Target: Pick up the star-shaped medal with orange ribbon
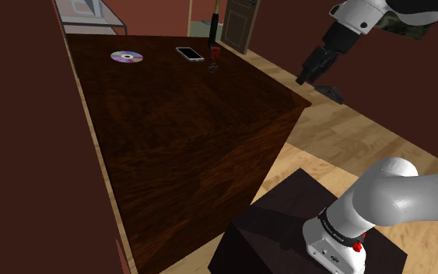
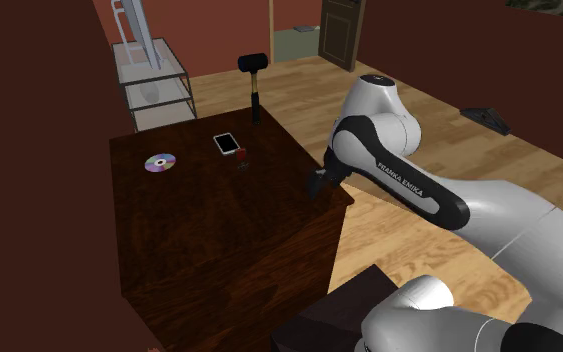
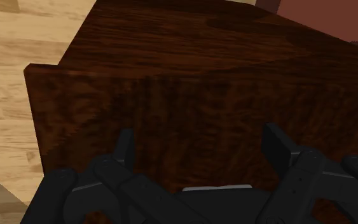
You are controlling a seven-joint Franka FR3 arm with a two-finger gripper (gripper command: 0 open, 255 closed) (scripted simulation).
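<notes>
Nearest us, the stand (image 1: 279, 222) sits on the wooden floor (image 1: 357, 132) just off the table's (image 1: 178, 132) near end. The gripper (image 1: 303, 77) hangs beside the table's floor-side edge, close to a corner. In the wrist view its fingers (image 3: 125, 149) stand apart with nothing between them, and open floor lies past the corner.

The broad middle of the tabletop is bare. Toward the far edge lies the medal (image 2: 242, 158), well apart from the gripper and just beside a phone (image 2: 228, 144). It is small, its ribbon looks reddish to us, and we cannot make out its star shape. A disc (image 2: 160, 162) lies farther toward the second exterior view's left.

At the far edge a black hammer (image 2: 254, 85) stands upright. We cannot tell whether it rests on the table or behind it.
</notes>
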